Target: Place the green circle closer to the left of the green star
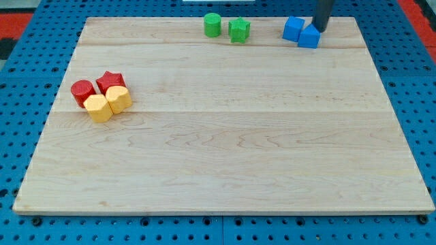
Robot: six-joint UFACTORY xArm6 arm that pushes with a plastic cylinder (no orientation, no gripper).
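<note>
- My tip point(317, 30) is a bare rod that holds nothing. It sits at the upper right of the frame, touching or just behind the two blue blocks point(301, 32), well apart from the green pair.
- The green circle point(212, 24) stands near the top edge, just left of the green star point(239, 30), with a small gap between them.
- I judge the circle light, stiff and quick to slide on the smooth wooden board point(225, 150); being round, it may roll off my tip.
- I would press its left face, dead centre, and nudge gently rightward.
</note>
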